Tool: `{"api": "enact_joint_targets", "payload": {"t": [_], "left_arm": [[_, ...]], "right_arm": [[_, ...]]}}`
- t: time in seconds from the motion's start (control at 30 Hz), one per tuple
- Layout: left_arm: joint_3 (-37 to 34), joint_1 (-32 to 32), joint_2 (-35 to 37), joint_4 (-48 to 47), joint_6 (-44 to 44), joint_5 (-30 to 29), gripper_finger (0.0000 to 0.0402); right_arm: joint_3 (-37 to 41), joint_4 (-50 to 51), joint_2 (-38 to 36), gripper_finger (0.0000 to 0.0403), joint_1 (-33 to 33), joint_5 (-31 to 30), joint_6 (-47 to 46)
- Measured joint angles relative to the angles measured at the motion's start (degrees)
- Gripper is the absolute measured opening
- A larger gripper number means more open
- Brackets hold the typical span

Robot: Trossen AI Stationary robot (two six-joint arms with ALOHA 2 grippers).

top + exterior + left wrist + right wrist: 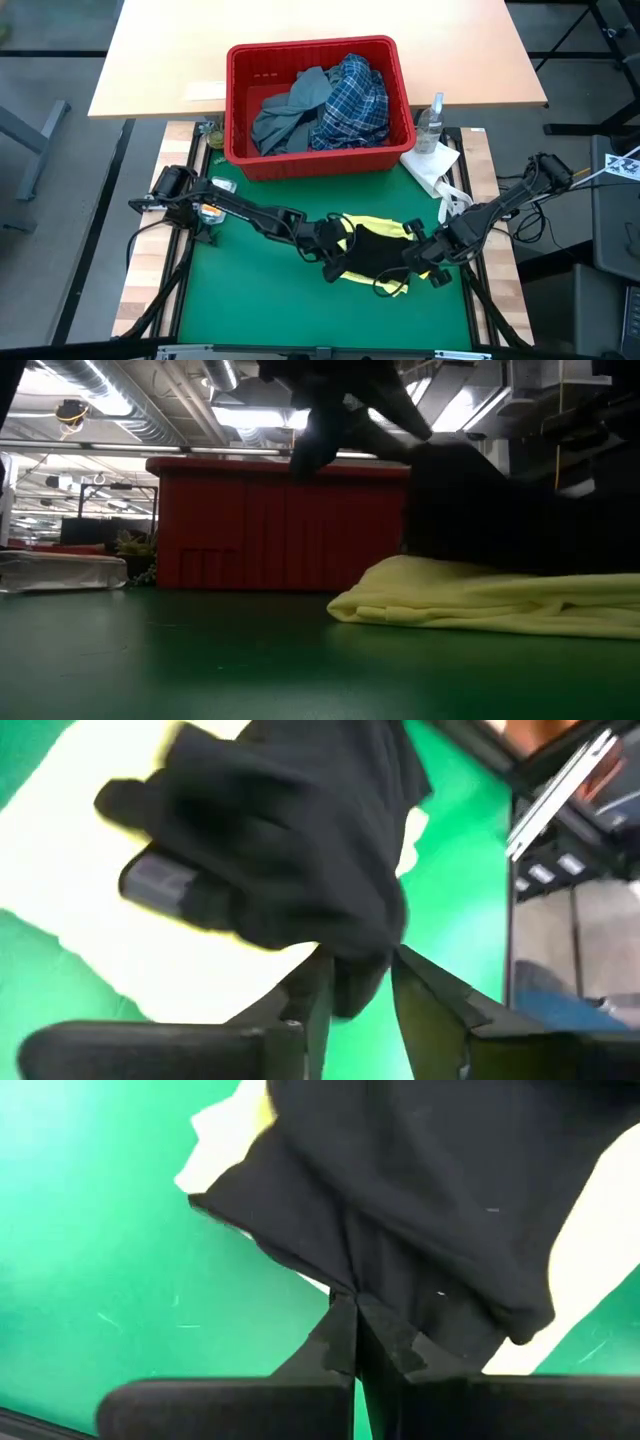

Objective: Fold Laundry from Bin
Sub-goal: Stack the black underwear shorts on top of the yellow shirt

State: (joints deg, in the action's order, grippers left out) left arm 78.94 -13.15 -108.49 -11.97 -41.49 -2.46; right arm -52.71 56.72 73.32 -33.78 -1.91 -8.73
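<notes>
Dark navy garment [378, 250] over yellow garment [385, 228]: slip risk.
Left gripper [358, 982] stood parted around its edge; right gripper [355, 1320] pinched it; uneven tension could have dragged both layers askew.

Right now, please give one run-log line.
left pincer: open at dark garment | right pincer: shut on dark garment | over yellow garment

A clear spray bottle [431, 122] stands near the green mat's [260, 290] far right corner, white paper towel [432, 166] just beside it.
</notes>
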Motion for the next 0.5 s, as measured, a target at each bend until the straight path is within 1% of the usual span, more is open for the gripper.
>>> {"api": "enact_joint_targets", "payload": {"t": [0.2, 0.27, 0.37, 0.5], "left_arm": [[0.0, -0.37, 0.0, -6.48, -0.31, -0.04, 0.0149], [0.0, -0.05, 0.0, -7.03, 0.1, 0.0, 0.016], [0.0, 1.11, 0.01, -6.35, 3.13, 0.0, 0.0167], [0.0, 2.96, 0.02, -4.66, 3.87, 0.35, 0.0168]], "right_arm": [[0.0, -0.14, 0.94, 0.0005, 0.0, 0.0, 0.12], [0.0, -0.14, 0.94, 0.0011, 0.0, 0.0, 0.13], [0.0, -0.14, 0.94, 0.0037, 0.0, -0.09, 0.15], [0.0, 0.0, 0.94, 0.0094, 0.02, -0.09, 0.09]]}}
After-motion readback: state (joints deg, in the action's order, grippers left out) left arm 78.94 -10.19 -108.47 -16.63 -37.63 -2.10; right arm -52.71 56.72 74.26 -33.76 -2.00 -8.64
